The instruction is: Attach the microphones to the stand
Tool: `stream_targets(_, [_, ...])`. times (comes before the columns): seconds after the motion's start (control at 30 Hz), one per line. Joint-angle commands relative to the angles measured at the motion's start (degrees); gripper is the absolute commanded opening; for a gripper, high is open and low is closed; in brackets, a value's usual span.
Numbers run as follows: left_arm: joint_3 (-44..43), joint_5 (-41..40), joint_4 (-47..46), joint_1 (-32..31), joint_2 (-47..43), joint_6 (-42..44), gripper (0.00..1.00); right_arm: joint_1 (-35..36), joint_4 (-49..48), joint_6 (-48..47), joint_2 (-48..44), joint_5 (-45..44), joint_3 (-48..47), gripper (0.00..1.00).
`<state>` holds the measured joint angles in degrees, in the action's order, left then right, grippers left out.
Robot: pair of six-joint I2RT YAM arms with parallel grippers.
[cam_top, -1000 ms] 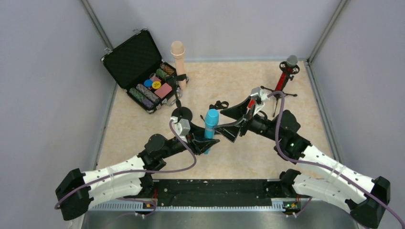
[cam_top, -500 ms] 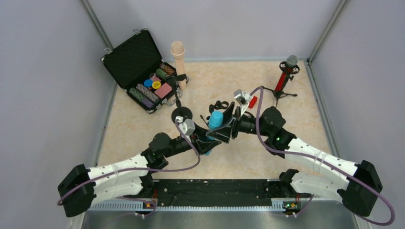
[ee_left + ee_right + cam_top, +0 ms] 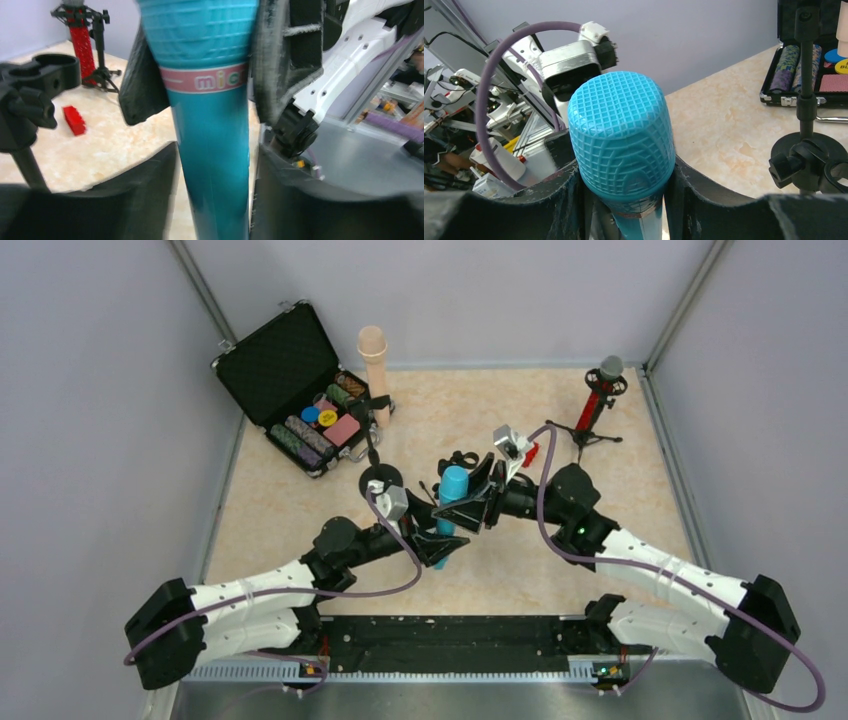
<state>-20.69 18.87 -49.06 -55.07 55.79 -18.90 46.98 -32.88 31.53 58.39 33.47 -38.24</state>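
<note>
The cyan microphone (image 3: 452, 495) hangs near-upright above the middle of the bench (image 3: 640, 540), clear of its surface. The left gripper (image 3: 437, 540) is opening around its shaft and the right gripper (image 3: 478, 502) pinches its neck. With only one arm holding the smooth barrel, a pull could twist it loose, or a swing could topple the empty clamp stand (image 3: 460, 458) just beyond.

Only the left wrist view shows the right fingers (image 3: 282, 55) at the label band, with the left fingers (image 3: 150, 200) lower. The top view shows the beige microphone (image 3: 372, 350) and the red microphone (image 3: 603, 390) seated in stands near the far corners.
</note>
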Motion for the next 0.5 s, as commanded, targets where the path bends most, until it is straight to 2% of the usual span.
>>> stream_targets(0.0, [-2.59, 2.18, -3.73, 0.05, 0.49, 2.06, 0.77, 0.15, -0.17, 0.10, -1.82, -1.71, 0.12, 0.00])
stream_targets(0.03, [-2.68, 1.73, -3.65, 0.05, 0.65, 1.56, 0.91, 0.13, 1.01, -0.23, -1.92, -2.20, -0.11, 0.00])
stream_targets(0.07, [-2.61, 1.48, -3.71, 0.05, 0.71, 1.24, 0.98, 0.13, 1.96, -0.58, -2.11, -2.87, -0.51, 0.00])
stream_targets(0.47, [0.77, -6.93, -7.04, 0.14, 0.01, -3.60, 0.99, -0.68, 15.33, -7.72, -6.88, -11.60, -2.81, 0.00])
